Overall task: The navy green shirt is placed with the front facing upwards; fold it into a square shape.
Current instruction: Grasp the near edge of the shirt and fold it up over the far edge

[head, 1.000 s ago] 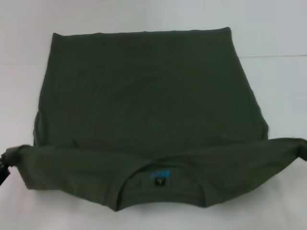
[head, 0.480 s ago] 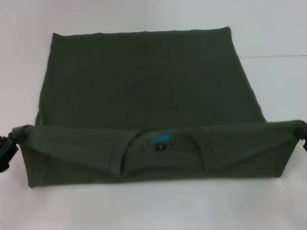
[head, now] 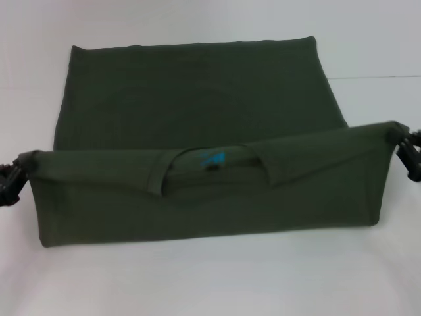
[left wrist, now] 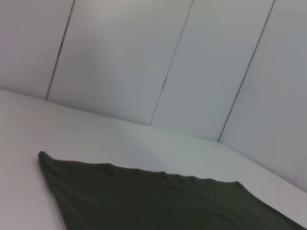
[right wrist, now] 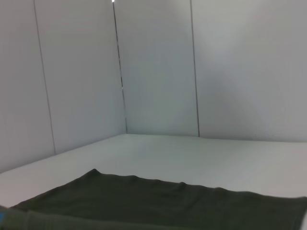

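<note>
Claws pinch the shirt's raised near edge, the left claw point(head: 12, 179) at one corner, the right claw point(head: 406, 153) at the other. The shirt point(head: 197, 112) lies flat on the white tabletop point(head: 368, 46) beyond. Judged best: carry both corners level, since the right sits higher, and lay the edge squarely.

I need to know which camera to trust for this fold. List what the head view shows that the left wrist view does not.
Only the head view shows the left end effector and right end effector holding the raised near edge of the navy green shirt at its two ends, plus the collar with its blue label. The left wrist view, like the right, shows the panelled wall. Both show the shirt's flat part on the white table.
</note>
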Controlling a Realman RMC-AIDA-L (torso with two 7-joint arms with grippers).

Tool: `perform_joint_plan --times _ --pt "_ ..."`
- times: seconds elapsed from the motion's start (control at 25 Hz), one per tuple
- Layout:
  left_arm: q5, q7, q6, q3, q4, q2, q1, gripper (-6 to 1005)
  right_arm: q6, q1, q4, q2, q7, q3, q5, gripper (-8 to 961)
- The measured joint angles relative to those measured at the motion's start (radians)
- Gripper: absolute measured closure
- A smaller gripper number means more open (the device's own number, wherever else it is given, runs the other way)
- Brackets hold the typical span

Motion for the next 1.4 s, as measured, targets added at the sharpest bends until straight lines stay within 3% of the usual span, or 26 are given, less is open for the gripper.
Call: perform_joint_plan --times 0.76,1.08,1.4 --pt "-0.049 -0.006 -0.246 0.007 -0.001 -0.021 -0.136 943 0.322 0.169 0.052 0.019 0.016 -0.029 0.000 909" --pt "-0.067 0.004 -0.261 0.009 -0.001 -0.019 -0.170 943 0.364 0.188 0.058 0.021 0.017 -0.030 0.029 909" --pt "-0.067 0.009 -0.362 0.055 -0.001 -0.028 -0.217 942 0.429 0.194 0.067 0.025 0.011 -0.040 0.064 908"
